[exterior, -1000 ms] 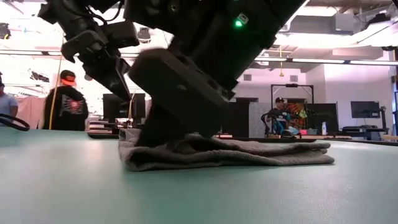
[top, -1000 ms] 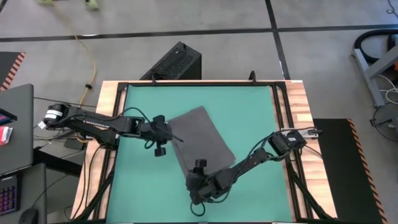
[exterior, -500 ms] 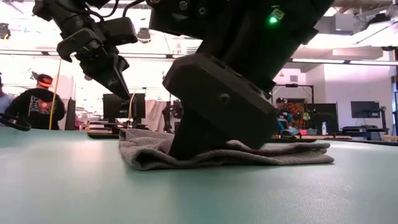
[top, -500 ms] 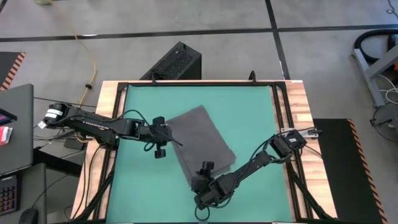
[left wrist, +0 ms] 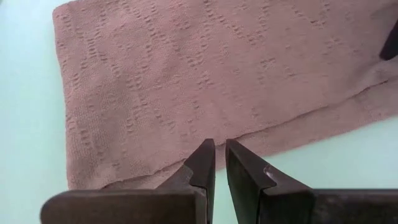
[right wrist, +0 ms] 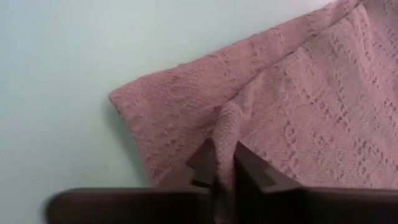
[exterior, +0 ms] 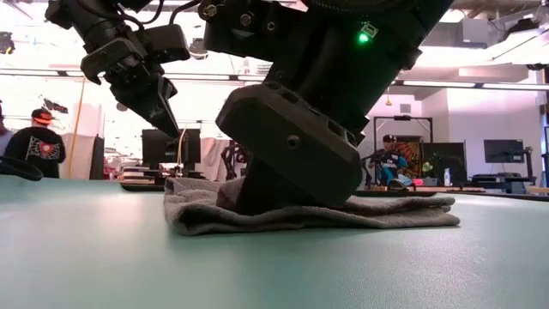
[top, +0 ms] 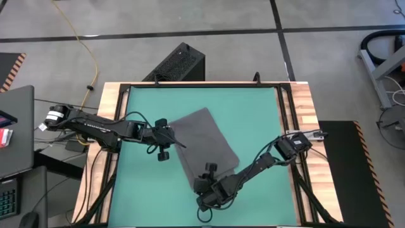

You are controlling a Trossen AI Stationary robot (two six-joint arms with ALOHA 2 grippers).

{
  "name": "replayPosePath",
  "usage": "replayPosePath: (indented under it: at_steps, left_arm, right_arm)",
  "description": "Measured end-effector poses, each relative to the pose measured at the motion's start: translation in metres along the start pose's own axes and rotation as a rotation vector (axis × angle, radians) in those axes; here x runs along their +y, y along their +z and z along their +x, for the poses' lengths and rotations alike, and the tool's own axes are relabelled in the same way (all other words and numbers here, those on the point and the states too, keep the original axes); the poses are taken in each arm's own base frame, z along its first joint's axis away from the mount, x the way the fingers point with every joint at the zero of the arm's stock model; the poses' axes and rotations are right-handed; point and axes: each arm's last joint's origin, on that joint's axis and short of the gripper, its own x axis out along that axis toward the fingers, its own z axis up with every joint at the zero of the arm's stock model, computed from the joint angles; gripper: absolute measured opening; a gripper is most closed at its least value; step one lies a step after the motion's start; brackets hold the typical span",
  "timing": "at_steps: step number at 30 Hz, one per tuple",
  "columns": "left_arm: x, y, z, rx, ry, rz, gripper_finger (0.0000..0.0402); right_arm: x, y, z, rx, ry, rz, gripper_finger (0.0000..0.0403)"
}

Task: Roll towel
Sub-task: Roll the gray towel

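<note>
the towel (top: 204, 145) is laid flat and folded on the green table (top: 253, 107), tilted, just below centre. its corner at 6 o'clock is pinched by the right gripper (top: 204, 185), whose fingers (right wrist: 205, 163) are clamped on a raised ridge of cloth; a second ago they were spread wide over the flat corner. the left gripper (top: 169, 139) is held at the towel's 9 o'clock edge, well above the cloth, fingers (left wrist: 202, 163) nearly together on nothing, unchanged from before.
</note>
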Motion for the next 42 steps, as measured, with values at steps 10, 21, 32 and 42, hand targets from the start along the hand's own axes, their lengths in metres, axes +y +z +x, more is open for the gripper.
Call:
replayPosePath:
  at_steps: [10, 21, 32, 42]
  left_arm:
    - [0.0, 0.0, 0.0, 0.0, 0.0, 0.0, 0.0027]
    - [-0.007, -0.002, -0.005, 0.007, -0.02, -0.088, 0.0023]
    - [-0.128, -0.026, -0.08, -0.414, -0.131, -0.203, 0.0]
    - [-0.23, -0.075, -0.008, -0.347, -0.116, -0.16, 0.0]
  right_arm:
    - [0.001, 0.031, -0.023, -0.045, 0.026, -0.046, 0.0032]
    - [-0.002, 0.067, -0.038, -0.122, 0.193, -0.053, 0.0026]
    - [-0.013, 0.068, -0.027, -0.087, 0.15, -0.106, 0.0024]
    - [-0.013, 0.067, -0.027, -0.086, 0.148, -0.13, 0.0024]
